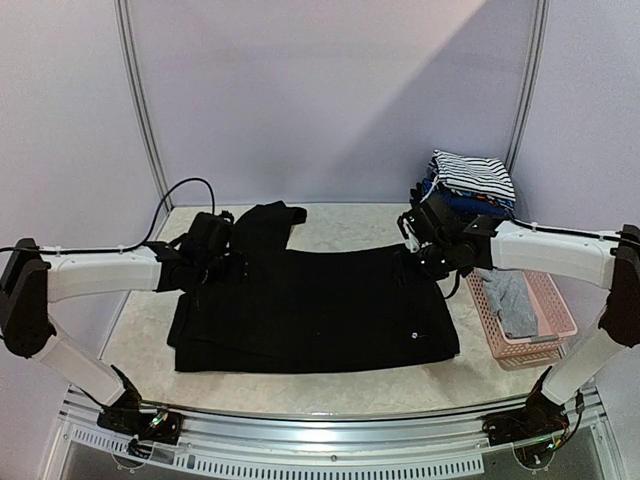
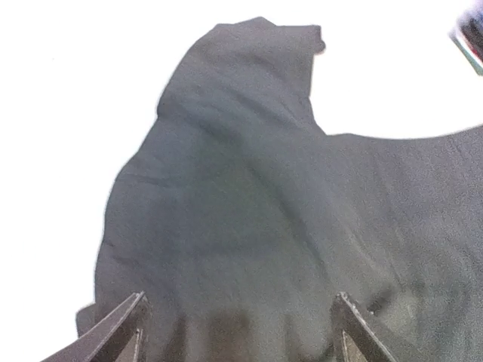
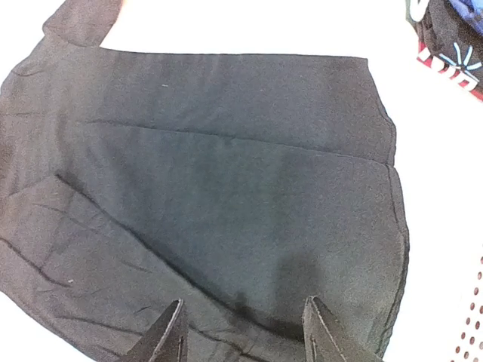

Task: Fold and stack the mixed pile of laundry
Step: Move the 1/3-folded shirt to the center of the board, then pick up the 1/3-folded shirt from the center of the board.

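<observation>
A large plain black garment (image 1: pixel 315 310) with a small white dot lies spread flat on the table, one sleeve (image 1: pixel 268 222) reaching toward the back. It fills the left wrist view (image 2: pixel 249 226) and the right wrist view (image 3: pixel 219 204). My left gripper (image 1: pixel 222 262) hovers open over its left back corner, holding nothing (image 2: pixel 238 320). My right gripper (image 1: pixel 425 250) hovers open over its right back corner, holding nothing (image 3: pixel 243 328). A black-and-white striped garment (image 1: pixel 473 175) tops a folded stack at the back right. A grey garment (image 1: pixel 512 303) lies in the pink basket.
The pink lattice basket (image 1: pixel 555 315) stands at the right edge of the table. Folded blue and dark clothes (image 1: pixel 455 203) lie under the striped one, and show in the right wrist view (image 3: pixel 453 38). A black cable (image 1: pixel 180 195) loops at the back left.
</observation>
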{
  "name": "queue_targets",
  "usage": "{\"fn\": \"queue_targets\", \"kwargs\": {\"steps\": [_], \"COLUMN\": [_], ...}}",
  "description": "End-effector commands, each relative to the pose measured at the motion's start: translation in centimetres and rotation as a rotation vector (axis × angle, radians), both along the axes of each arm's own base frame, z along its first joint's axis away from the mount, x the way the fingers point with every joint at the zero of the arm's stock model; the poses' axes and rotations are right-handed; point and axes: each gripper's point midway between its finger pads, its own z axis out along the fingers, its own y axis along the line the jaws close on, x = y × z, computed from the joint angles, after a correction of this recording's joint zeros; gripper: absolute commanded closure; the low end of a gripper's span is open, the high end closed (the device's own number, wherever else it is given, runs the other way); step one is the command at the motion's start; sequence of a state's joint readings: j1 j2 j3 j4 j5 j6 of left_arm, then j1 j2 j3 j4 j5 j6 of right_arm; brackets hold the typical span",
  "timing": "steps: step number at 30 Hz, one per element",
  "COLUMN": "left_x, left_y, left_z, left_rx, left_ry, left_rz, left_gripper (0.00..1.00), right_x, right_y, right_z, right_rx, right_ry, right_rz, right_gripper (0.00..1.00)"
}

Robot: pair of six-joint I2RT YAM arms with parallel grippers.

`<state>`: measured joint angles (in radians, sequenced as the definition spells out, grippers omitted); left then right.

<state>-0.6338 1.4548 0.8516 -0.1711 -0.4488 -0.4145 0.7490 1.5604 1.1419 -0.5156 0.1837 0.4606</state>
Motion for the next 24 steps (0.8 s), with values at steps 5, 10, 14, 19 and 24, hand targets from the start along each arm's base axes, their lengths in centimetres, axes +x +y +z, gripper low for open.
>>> {"fn": "queue_targets", "kwargs": {"steps": [5,10,14,19,24], "left_x": [7.1,10.8,13.1,15.3,17.3], "left_y": [5.1,8.2,8.9,8.8,8.3], "left_z": [-1.8,-4.6,-6.2,-7.1,-8.3], "left_rx": [-0.113,-0.168,-0.206,-0.214,-0.243], "left_ry": [0.118,0.210,0.258,0.296,0.318], "left_rz": [0.028,0.080,0.058,0.027,0.008], "left_gripper": [0.19,0.25,0.32,0.35,0.40], "right_x": [2.0,2.3,2.7,2.9,3.1], "right_y": [-0.2,-0.1,0.0,0.0,-0.2], "right_z": [-1.5,-2.0,-2.2,-2.6,-2.6], "right_rx": [-0.024,-0.022,-0.026,-0.038,-0.048], "right_ry": [0.022,0.029,0.030,0.034,0.031], "right_rz": [0.018,0.028,0.031,0.032,0.029], "right_gripper": [0.47,0.47,0.47,0.48,0.48]}}
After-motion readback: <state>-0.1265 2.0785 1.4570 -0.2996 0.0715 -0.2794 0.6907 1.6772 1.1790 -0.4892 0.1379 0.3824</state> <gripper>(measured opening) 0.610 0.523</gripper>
